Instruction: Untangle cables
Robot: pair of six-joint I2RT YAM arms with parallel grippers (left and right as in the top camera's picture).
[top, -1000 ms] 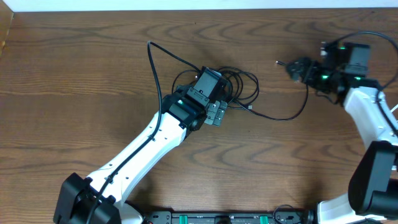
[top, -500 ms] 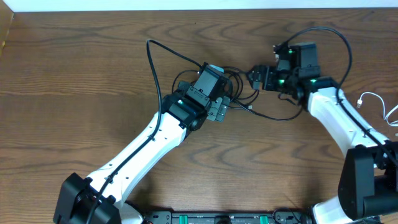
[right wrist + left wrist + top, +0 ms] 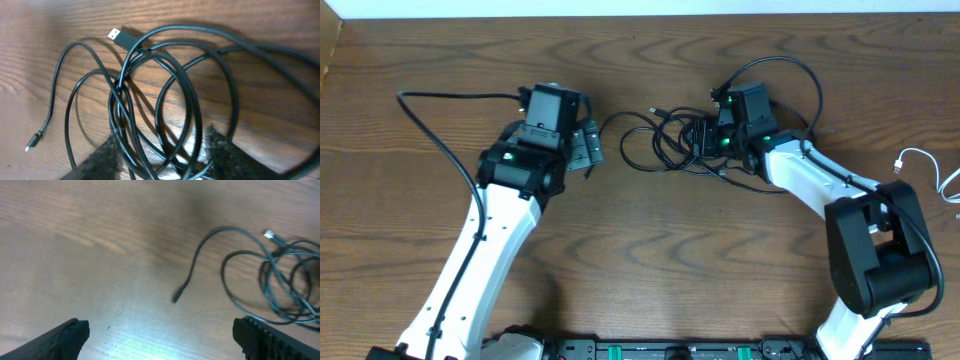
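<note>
The black cables (image 3: 665, 143) lie coiled at the table's (image 3: 650, 260) 12 o'clock. The right gripper (image 3: 161, 150) sits at the coil's 3 o'clock, its fingers (image 3: 107, 160) straddling several strands; whether they pinch cannot be told. The left gripper (image 3: 160, 337), spread wide, hovers at the coil's 9 o'clock. The white cable (image 3: 912, 155) lies at the table's 3 o'clock edge.

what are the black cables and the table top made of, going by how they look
Black cables: looks like a smooth rubbery or plastic jacket, slight sheen along the bends; the plug tip looks like bright metal.
Table: brown wood grain with a soft glare; solid wood or printed laminate, cannot tell.
</note>
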